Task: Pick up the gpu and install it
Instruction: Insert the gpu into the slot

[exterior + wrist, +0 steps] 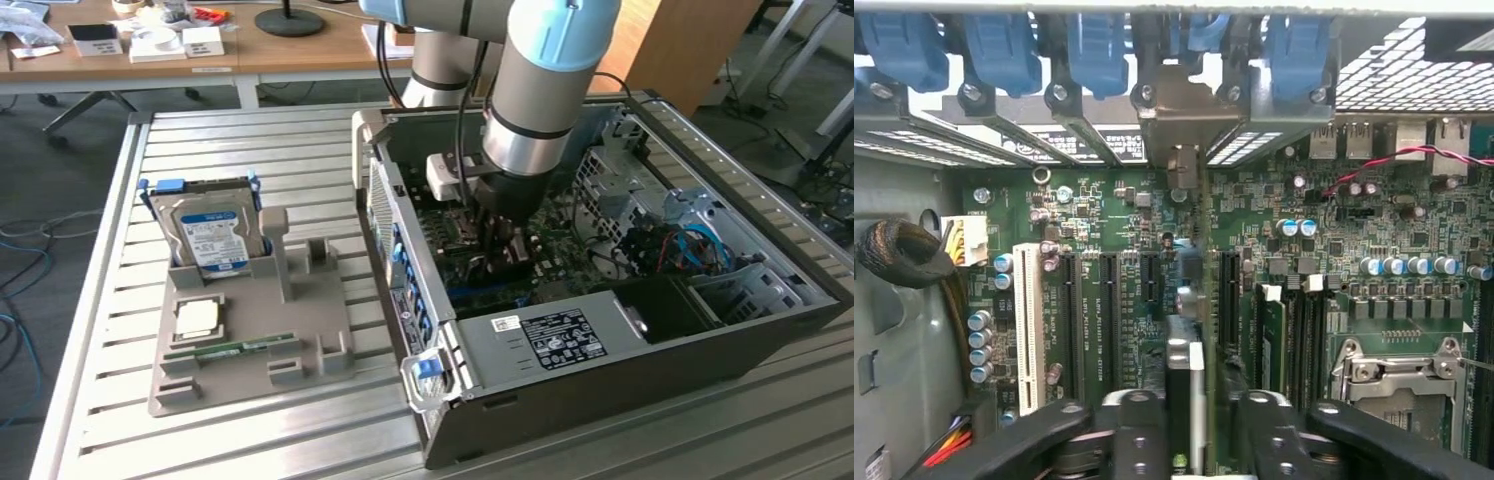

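Exterior view: the arm reaches down into the open computer case (747,330), which lies on its side on a slatted metal table (240,440). The gripper (505,262) sits low over the motherboard (574,250), near the case's middle. The gpu (497,245) shows there as a dark card between the fingers, standing on edge. Toward the exterior view's left, well apart from the case, a grey parts holder (307,340) carries an upright hard drive (207,235), a CPU (198,318) and a RAM stick (247,348).

Wrist view: the gripper (1189,420) is clamped on the gpu (1182,350), one black finger against each face of the thin card. The card stands edge-on above the green motherboard (1324,230), in line with the expansion slots (1109,305) and pointing toward the rear bracket openings with blue latches (1094,50). Whether it is seated in a slot cannot be told.
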`<state>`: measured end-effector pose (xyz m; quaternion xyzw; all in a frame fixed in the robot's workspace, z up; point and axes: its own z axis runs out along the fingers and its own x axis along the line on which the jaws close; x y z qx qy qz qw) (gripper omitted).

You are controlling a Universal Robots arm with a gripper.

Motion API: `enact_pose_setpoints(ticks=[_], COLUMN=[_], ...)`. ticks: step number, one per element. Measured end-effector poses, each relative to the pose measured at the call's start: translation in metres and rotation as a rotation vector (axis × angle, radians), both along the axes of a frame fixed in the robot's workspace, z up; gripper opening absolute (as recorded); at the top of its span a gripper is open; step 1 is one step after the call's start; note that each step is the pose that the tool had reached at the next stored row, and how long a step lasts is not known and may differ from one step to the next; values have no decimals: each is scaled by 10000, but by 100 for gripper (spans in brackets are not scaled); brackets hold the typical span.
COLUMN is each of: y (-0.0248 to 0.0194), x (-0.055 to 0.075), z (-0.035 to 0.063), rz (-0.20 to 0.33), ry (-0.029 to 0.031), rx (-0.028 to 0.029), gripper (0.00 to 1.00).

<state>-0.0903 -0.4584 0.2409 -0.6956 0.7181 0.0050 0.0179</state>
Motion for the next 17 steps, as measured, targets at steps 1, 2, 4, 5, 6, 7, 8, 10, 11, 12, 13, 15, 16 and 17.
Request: enact_pose_setpoints(ticks=[1,2,4,5,6,7,8,10,11,12,13,15,16,17], y=[-1,-2,-3,-3,-3,-3,-3,-3,-3,-3,-2,-3,-3,-3], x=[0,0,1,1,1,0,1,3,5,9,15,23,27,33], z=[3,6,7,7,8,16,26,54,66,75,77,77,78,77], rz=[1,2,3,3,2,-5,-16,-45,-62,-79,-90,-96,-98,-100], ry=[3,7,8,7,7,9,9,10,11,11,12,13,15,19], rx=[-10,-17,-18,-18,-17,-22,-20,-24,-30,-38,-42,-43,-45,-44], gripper=[34,34,41,41,41,41,41,41,41,41,41,41,41,41])
